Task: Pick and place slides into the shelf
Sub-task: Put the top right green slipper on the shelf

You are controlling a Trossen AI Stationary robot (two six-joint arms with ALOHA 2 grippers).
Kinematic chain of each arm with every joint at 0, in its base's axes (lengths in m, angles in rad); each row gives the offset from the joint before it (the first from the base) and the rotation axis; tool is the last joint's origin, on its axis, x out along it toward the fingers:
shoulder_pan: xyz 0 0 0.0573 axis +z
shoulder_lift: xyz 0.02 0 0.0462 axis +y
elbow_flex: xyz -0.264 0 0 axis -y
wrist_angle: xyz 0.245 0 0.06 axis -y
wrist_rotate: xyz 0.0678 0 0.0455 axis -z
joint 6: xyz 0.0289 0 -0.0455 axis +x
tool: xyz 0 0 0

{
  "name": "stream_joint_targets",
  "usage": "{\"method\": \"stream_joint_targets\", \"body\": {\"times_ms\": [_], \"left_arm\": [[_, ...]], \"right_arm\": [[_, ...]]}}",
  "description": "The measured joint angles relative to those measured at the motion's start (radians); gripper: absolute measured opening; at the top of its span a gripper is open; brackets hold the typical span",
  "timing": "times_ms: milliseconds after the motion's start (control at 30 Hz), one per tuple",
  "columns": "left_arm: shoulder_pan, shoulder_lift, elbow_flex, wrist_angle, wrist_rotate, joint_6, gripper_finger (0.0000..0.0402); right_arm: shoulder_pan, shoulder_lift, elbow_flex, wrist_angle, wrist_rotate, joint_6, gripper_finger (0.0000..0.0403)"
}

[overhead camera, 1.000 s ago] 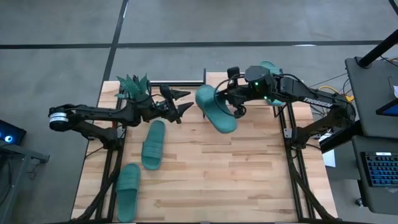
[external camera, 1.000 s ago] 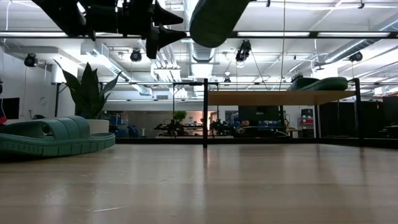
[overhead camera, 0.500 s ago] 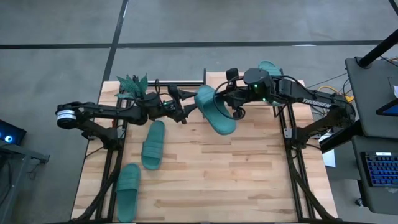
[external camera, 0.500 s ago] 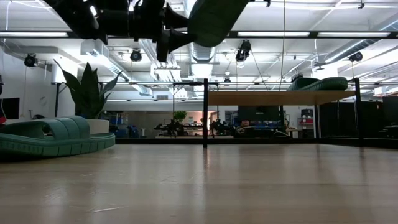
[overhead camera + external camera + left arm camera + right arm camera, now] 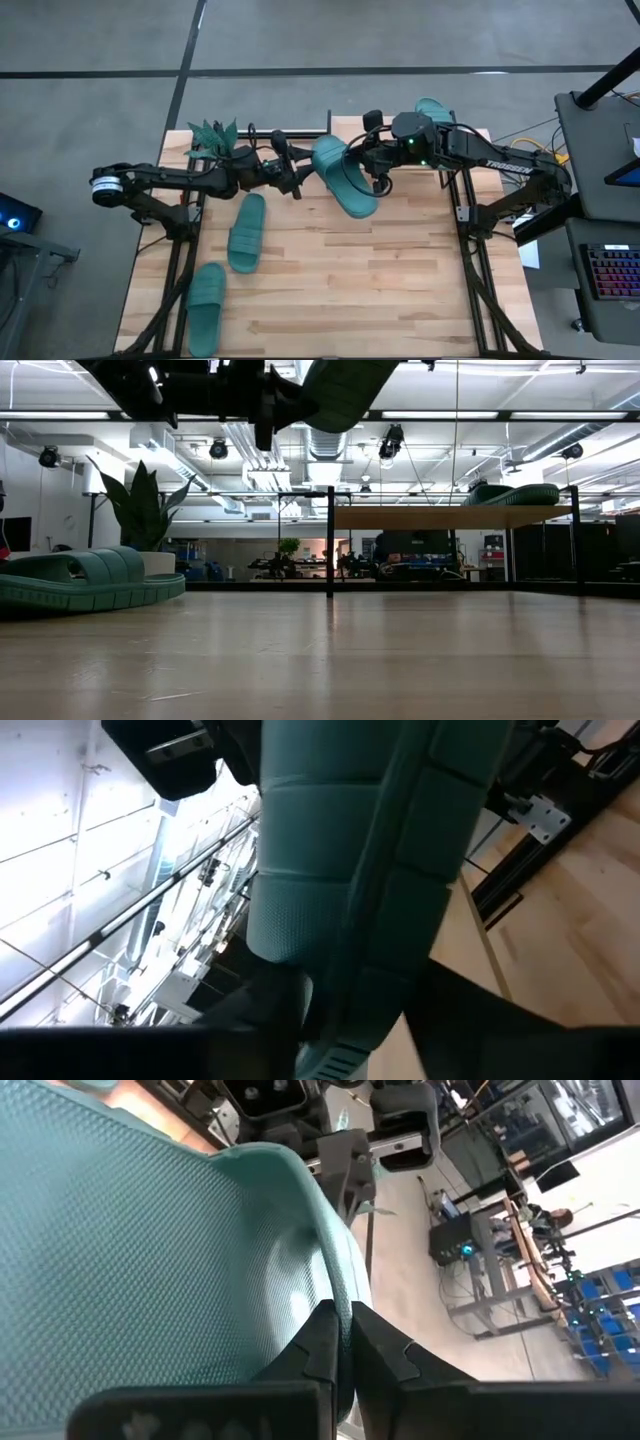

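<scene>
A teal slide (image 5: pixel 345 178) hangs in the air in front of the shelf (image 5: pixel 345 126), held by my right gripper (image 5: pixel 378 176), which is shut on it. My left gripper (image 5: pixel 303 178) is open at the slide's left side; in the left wrist view its two fingers stand on either side of the slide (image 5: pixel 380 870). Two more slides (image 5: pixel 245 232) (image 5: pixel 207 298) lie sole-down on the table's left half. Another slide (image 5: pixel 515 494) rests on the shelf's top board (image 5: pixel 450 517). My right gripper pinches the slide's raised side rim (image 5: pixel 335 1295) between its two fingers (image 5: pixel 318 1342), coming level from the table's right. The slide is lifted clear of the table and tilted. My left gripper has the slide between its open fingers (image 5: pixel 265 1005); I cannot tell whether they touch it.
A spiky green plant (image 5: pixel 212 138) stands at the table's far left corner, close behind my left arm. The shelf's black legs (image 5: pixel 329 545) stand at the far edge. The table's near and right parts (image 5: pixel 400 290) show bare wood.
My left gripper has moved toward the table's right, up to the hanging slide, and its open fingers now stand around the slide's left side. My right gripper has stayed in place, still holding the slide.
</scene>
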Motion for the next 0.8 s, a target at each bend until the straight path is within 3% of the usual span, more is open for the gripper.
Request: {"method": "stream_joint_targets", "body": {"times_ms": [167, 433, 800], "left_arm": [[0.0, 0.002, 0.002, -0.008, 0.006, 0.009, 0.0041], [0.0, 0.002, 0.003, 0.001, -0.004, 0.014, 0.004], [0.02, 0.003, -0.002, -0.006, -0.111, 0.078, 0.0038]], "right_arm": [[0.004, 0.0, 0.0, 0.0, 0.003, 0.0, 0.0008], [0.006, -0.004, 0.004, 0.019, 0.014, -0.004, 0.0026], [0.068, -0.084, 0.062, 0.026, 0.073, -0.008, 0.0136]]}}
